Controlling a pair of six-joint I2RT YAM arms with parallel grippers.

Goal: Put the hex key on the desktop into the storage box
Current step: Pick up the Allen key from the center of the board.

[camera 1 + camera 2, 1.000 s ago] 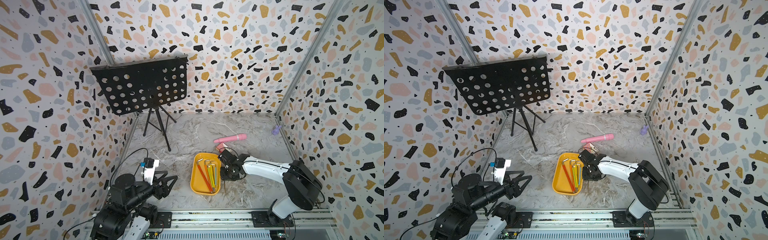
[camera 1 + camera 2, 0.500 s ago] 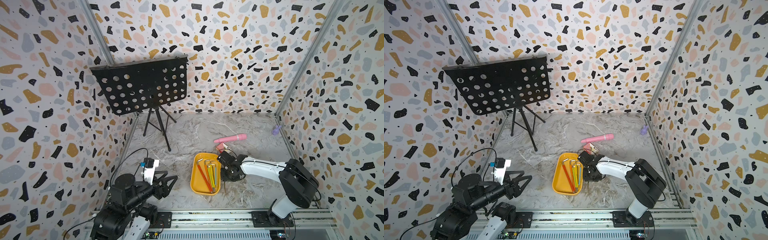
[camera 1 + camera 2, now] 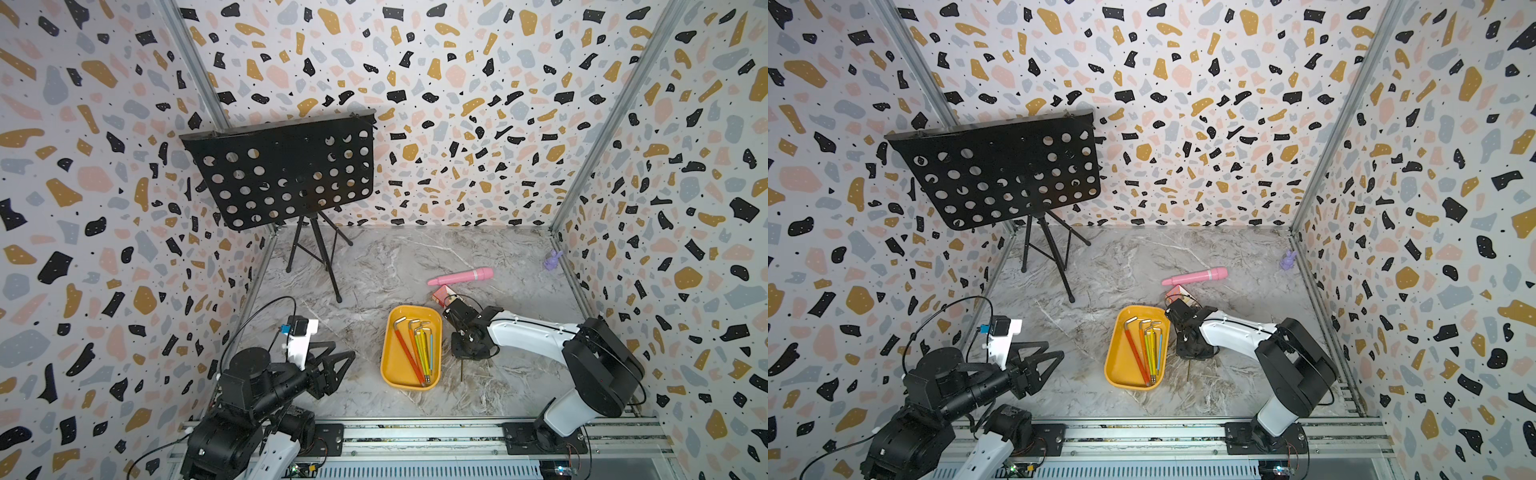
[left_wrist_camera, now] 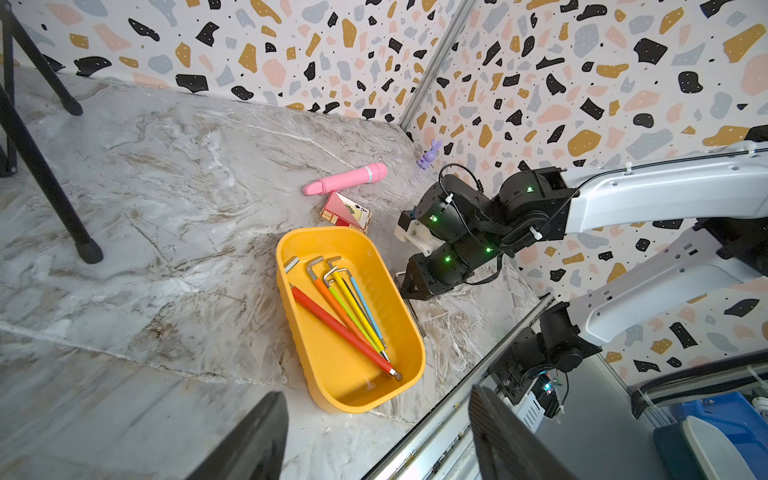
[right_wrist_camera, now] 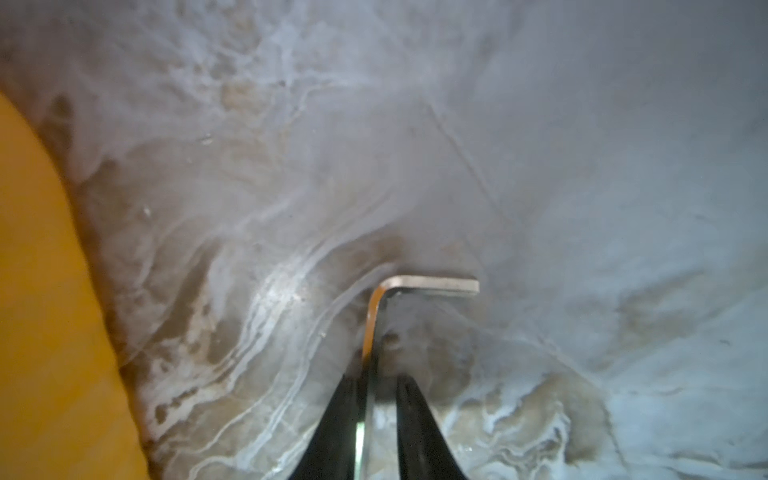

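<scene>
A bare metal hex key [image 5: 432, 284] lies on the marble desktop [image 3: 374, 266], just right of the yellow storage box [image 3: 395, 365]. My right gripper [image 5: 378, 376] points down onto it. Its long arm runs between the two fingertips, against one finger [image 5: 349, 399], with a small gap to the other. In both top views the key shows as a thin dark line [image 3: 461, 371] [image 3: 1188, 371] below the right gripper [image 3: 462, 358]. Several coloured hex keys [image 3: 415, 349] lie in the box. My left gripper [image 4: 376, 392] hovers open near the front left, holding nothing.
A black music stand [image 3: 286, 170] on tripod legs [image 3: 316, 266] fills the back left. Behind the box lie a pink cylinder [image 3: 461, 276] and a red card box [image 3: 441, 293]. A small purple figure [image 3: 553, 259] sits by the right wall. The metal rail [image 3: 415, 432] runs along the front.
The right gripper's jaws have narrowed round the hex key's long arm, and the right arm's elbow has shifted slightly. The left arm has not moved.
</scene>
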